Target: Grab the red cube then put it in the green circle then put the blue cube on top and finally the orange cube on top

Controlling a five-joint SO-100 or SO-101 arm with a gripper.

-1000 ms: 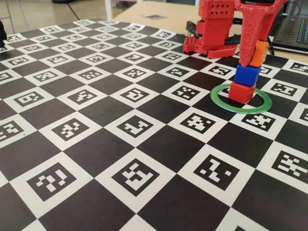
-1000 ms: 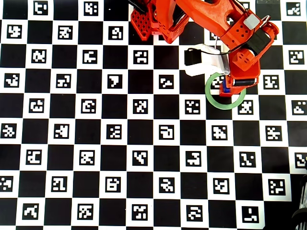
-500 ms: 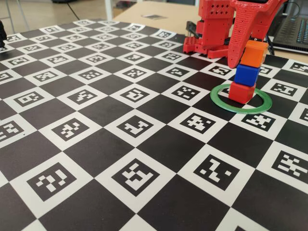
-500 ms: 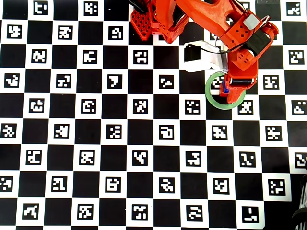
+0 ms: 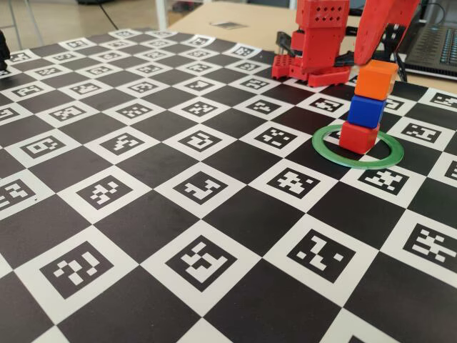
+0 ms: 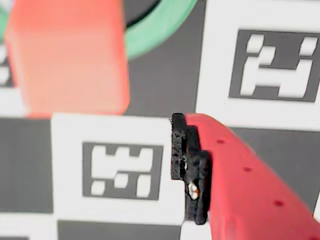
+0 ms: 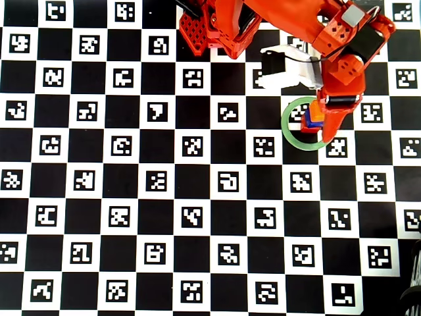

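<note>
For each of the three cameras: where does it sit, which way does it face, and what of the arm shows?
Fixed view: low at the board's edge, facing the arm's base; sees the stack, orange cube topmost.
Wrist view: on the gripper, looking down; one finger shows.
Overhead view: straight down; the arm covers part of the stack.
Shared by all: the green circle.

Red-orange 3D-printed plastic arm [image 7: 289, 16] with layered print texture; boxy base block [image 5: 321, 36] with a grid of small round holes. White camera housing [image 7: 289, 69] with black lens block clipped near wrist. Grey rectangular motor cap on the upper link. Red finger [image 6: 250, 185] has black ribbed pad, small dimples.
</note>
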